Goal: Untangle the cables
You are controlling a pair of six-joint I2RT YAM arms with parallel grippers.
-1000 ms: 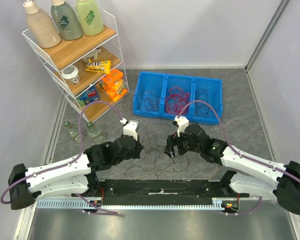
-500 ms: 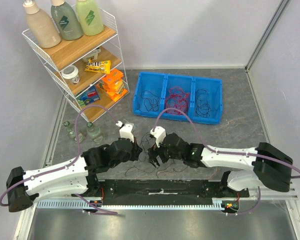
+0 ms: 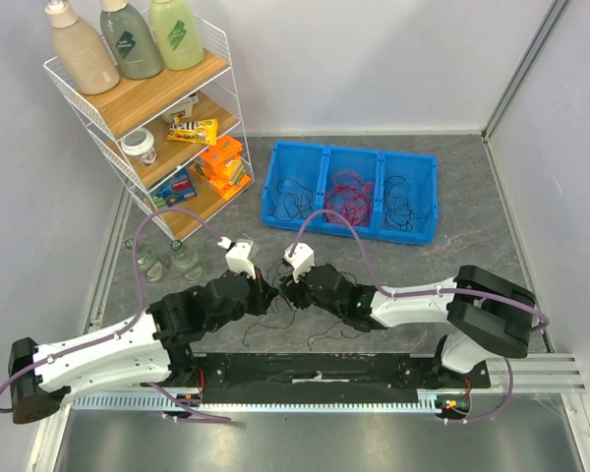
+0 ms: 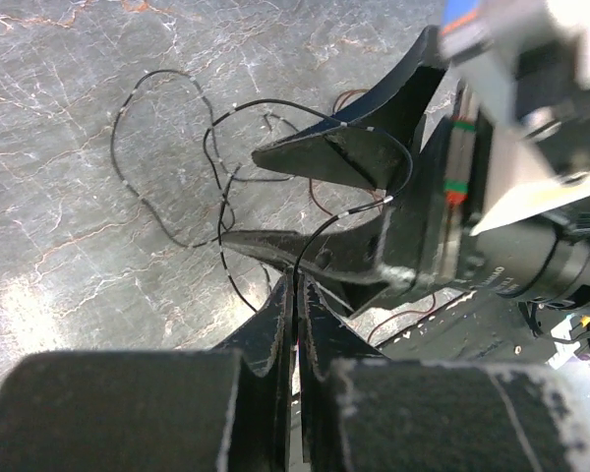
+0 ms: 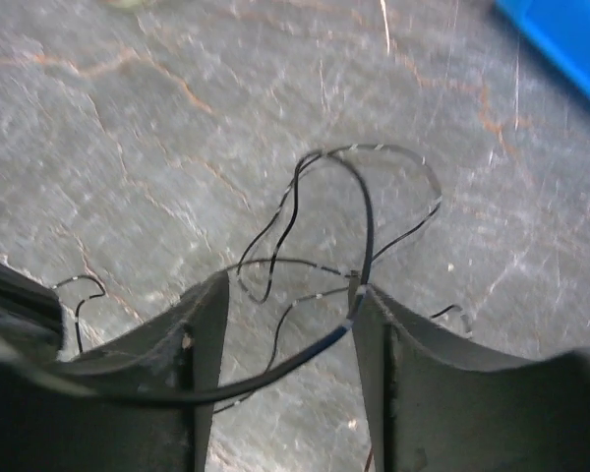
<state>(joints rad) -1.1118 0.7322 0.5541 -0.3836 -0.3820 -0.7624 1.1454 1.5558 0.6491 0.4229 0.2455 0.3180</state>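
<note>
Top external view: a wire rack (image 3: 147, 98) at the left carries three bottles (image 3: 128, 39) on its top shelf. Right of it, above the grey surface (image 3: 472, 226), the left fingers (image 4: 272, 334) are pressed together, pinching a black cable (image 4: 315, 236) from the loose cables (image 3: 280, 313) lying there. The right fingers (image 5: 202, 334) stand apart, a black strand crossing their gap. Behind, the blue bin (image 3: 403, 154) holds black cables (image 3: 293, 197) in its left compartment, red cables (image 3: 346, 197) in the middle, and black ones again in the right.

Blue bin (image 5: 570, 34) cut off at the corner; black cable (image 5: 275, 369) blurs where it crosses the right hand (image 5: 293, 287)
</note>
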